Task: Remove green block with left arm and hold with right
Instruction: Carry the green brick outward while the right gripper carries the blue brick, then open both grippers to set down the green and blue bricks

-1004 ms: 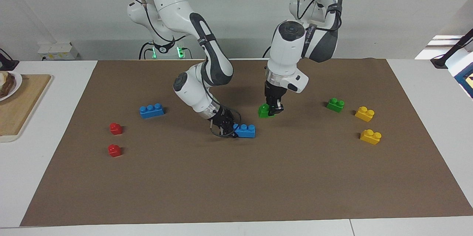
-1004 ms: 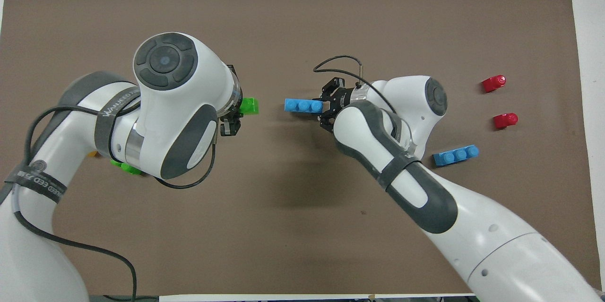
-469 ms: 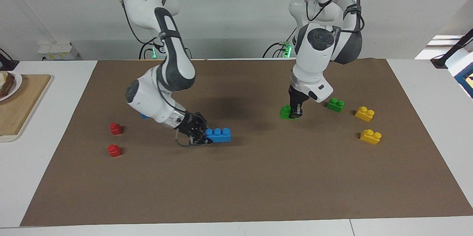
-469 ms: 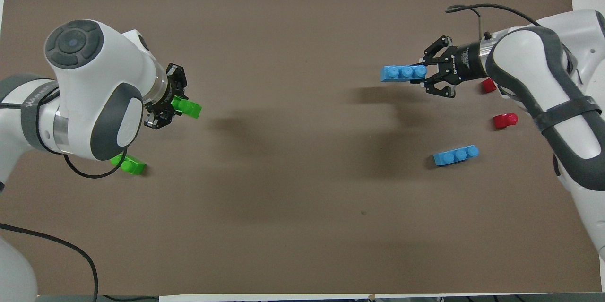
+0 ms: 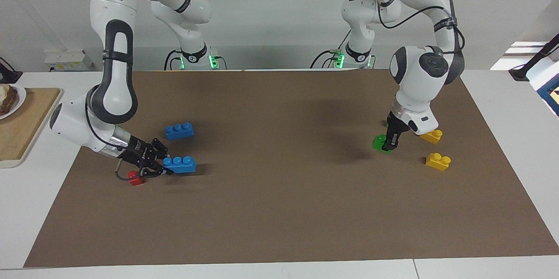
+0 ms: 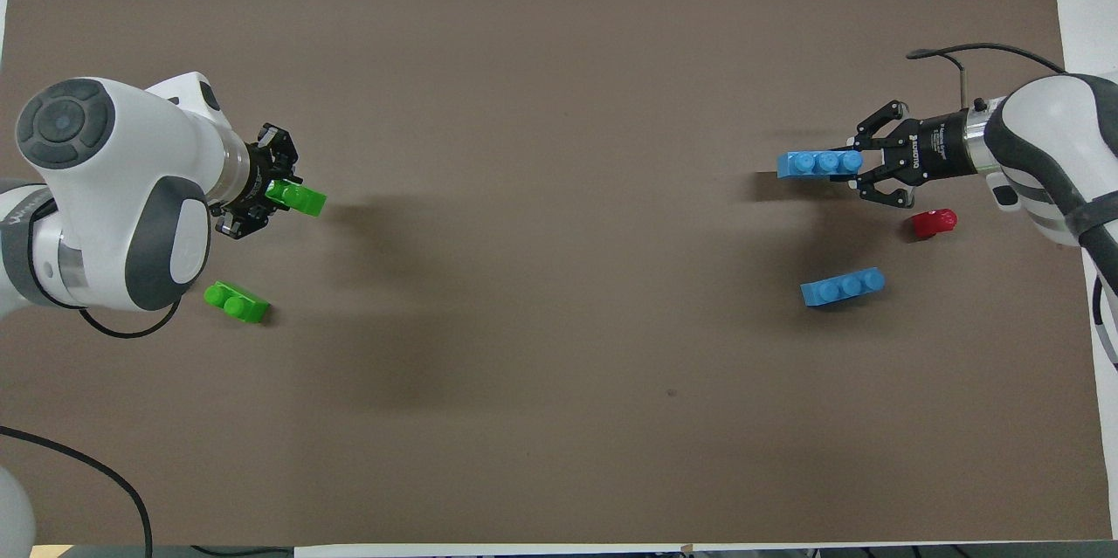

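Facing view: my left gripper is clamped on the green block, low over the brown mat toward the left arm's end of the table, approx 3 o'clock of the mat's middle. The block sticks out of my fingertips toward 9 o'clock; its long axis I can't read from here. My right gripper is clamped on one end of a blue block, at approx 9 o'clock of the mat's middle, long axis running 9-to-3, studs up. Just beside that gripper, at its 7 o'clock, sits a red block. A 2nd blue block lies on the mat nearer to the robots. Two yellow blocks: one in full sight, one partly covered by my left wrist. Off the mat, a wooden board w/ a plate on it.

Overhead view: here the green block shows its length, long axis approx 10-to-4, the free end pointing at 4 o'clock, my left gripper pinching the 10 o'clock end. A 2nd green block lies on the mat (the facing view hides it w/ my left arm). The held blue block points at 9 o'clock from my right gripper. The other blue block and a 2nd red block show too; the yellow ones don't.

Count, both views: 2 green, 2 blue, 2 yellow, 2 red visible.
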### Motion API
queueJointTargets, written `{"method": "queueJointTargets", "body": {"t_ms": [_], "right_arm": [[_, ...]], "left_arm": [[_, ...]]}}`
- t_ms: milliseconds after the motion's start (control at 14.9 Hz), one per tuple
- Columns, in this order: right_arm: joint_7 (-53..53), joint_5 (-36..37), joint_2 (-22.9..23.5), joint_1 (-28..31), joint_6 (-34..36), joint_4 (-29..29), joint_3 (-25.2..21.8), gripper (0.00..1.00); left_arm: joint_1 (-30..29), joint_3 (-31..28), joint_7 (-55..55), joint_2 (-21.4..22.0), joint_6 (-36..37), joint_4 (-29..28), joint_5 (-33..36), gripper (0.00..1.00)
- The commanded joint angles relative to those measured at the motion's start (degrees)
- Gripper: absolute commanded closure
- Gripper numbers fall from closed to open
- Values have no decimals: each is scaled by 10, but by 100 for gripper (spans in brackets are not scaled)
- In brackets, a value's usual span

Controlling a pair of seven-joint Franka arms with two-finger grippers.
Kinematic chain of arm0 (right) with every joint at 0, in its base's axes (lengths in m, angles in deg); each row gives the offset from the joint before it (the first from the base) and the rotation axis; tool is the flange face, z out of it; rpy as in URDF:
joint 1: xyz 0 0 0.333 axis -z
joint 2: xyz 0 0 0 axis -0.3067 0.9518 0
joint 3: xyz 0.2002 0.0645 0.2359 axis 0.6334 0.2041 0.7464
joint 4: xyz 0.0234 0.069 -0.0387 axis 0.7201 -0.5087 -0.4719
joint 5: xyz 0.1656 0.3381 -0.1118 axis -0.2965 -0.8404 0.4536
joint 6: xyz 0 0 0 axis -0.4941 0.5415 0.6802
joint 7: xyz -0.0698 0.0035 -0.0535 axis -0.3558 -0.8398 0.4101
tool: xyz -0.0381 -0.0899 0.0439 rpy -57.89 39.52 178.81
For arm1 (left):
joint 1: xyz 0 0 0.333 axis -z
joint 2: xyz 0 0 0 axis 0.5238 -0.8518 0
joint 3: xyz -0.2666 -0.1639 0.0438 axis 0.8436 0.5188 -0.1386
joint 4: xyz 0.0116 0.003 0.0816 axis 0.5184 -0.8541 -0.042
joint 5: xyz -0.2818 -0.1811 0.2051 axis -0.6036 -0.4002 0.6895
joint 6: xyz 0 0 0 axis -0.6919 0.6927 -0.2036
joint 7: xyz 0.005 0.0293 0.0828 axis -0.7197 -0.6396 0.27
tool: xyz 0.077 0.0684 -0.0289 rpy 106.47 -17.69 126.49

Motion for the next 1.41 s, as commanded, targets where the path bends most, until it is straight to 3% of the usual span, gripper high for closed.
{"method": "queueJointTargets", "body": {"t_ms": [0, 938, 1004, 1071, 1138, 1205, 1339], "right_arm": [[-16, 13, -6, 12, -8, -27, 9, 100], [-31, 11, -13, 13, -71, -76, 9, 100], [-31, 11, -13, 13, -69, -75, 9, 79], [-31, 11, -13, 12, -69, -72, 9, 32], [-29, 11, -13, 12, -64, -67, 9, 14], [-26, 13, -15, 11, -61, -61, 9, 0], [-25, 27, -30, 8, -51, -47, 8, 0]], "left_arm": [[-18, 4, -44, 11, -40, -42, -2, 100], [-47, 0, -79, -44, -95, -52, 42, 100], [-48, 0, -79, -46, -95, -51, 44, 100], [-49, 0, -79, -50, -96, -51, 55, 100], [-53, 0, -79, -52, -97, -51, 70, 100], [-63, 0, -79, -55, -104, -50, 73, 100], [-64, 0, -79, -60, -116, -51, 73, 100]]}}
